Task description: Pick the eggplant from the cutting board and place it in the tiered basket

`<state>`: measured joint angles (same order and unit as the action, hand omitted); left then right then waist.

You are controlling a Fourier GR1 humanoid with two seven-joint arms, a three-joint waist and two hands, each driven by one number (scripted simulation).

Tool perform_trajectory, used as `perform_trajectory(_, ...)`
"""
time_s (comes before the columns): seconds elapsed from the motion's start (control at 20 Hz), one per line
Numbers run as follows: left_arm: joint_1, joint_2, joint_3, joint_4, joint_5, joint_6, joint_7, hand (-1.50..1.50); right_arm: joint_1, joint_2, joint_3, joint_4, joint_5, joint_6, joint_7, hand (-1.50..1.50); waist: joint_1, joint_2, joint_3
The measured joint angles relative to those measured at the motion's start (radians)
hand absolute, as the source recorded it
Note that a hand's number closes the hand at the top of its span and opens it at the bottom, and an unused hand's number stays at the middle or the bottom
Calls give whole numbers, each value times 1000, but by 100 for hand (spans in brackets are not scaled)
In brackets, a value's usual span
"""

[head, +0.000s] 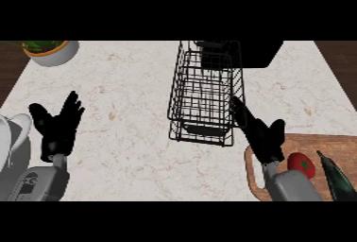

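A dark, long eggplant (336, 176) lies on the wooden cutting board (315, 142) at the lower right, right of a red tomato (302, 163). The black wire tiered basket (207, 90) stands on the counter's middle, toward the back. My right hand (261, 133) is open, fingers straight, over the board's left edge, just right of the basket's front corner and left of the tomato. It holds nothing. My left hand (57, 124) rests open at the lower left, fingers up, far from the board.
A potted plant (50, 50) stands at the back left corner. A black object (261, 53) sits behind the basket at the back. A white rounded thing (10, 134) shows at the left edge. Dark wood borders the marble counter (125, 94) on both sides.
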<state>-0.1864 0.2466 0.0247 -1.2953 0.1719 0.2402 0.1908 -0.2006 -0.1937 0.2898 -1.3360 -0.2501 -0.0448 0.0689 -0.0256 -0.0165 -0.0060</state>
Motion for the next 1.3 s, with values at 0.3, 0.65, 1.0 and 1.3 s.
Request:
perform_trajectory(0.3, 31, 45, -20, -85, -1, -89, -37, 0, 80, -148, -140, -173, -74, 95, -78, 150, 4, 7, 6)
perform_trajectory(0.65, 71, 70, -38, -161, 31, -168, -30, 0, 238, -268, -341, -72, 62, -177, -43, -150, -8, 9, 4)
perform_trajectory(1.0, 104, 69, -51, -219, 33, -195, -16, 0, 365, -458, -384, -182, 191, -170, -2, -150, 9, 12, 4)
perform_trajectory(1.3, 121, 74, -51, -233, 34, -209, -21, 0, 414, -724, -331, -286, 293, 14, 193, -150, 23, 14, 0)
